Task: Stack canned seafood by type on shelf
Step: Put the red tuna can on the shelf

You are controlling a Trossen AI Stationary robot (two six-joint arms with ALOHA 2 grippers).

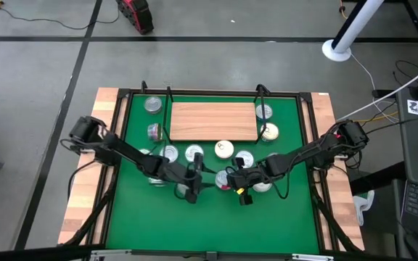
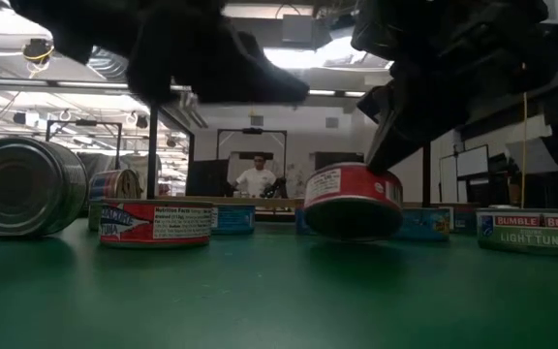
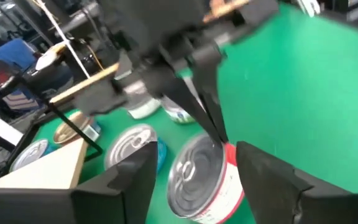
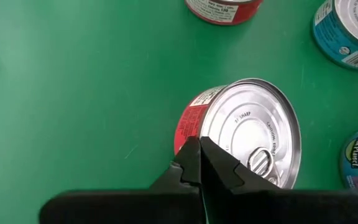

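Observation:
A red-labelled can of seafood point(image 4: 247, 134) with a silver lid stands tilted on the green mat point(image 1: 209, 217). Its lower edge point(image 2: 355, 236) rests on the mat. My right gripper point(image 4: 200, 144) is shut, its tips at the can's rim. My left gripper point(image 3: 196, 152) is open, both fingers still short of the can. The shelf, a light wooden board point(image 1: 212, 119), lies at the far side of the mat. Several other cans point(image 1: 194, 154) sit around the shelf. My right gripper presses its shut fingertips point(image 3: 215, 127) against the red-labelled can at the lid's rim point(image 4: 205, 127), where lid and red side wall meet. The fingers come slanting down from the table's right side. The can is tipped up, its lid turned toward my left gripper.
Near the tilted can are a flat red-labelled can point(image 2: 155, 221), a silver can on its side point(image 2: 22, 184) and a tuna can point(image 2: 536, 233). More cans flank the shelf point(image 1: 204, 117) point(image 1: 263, 111). The mat's near half is bare. A person stands far behind.

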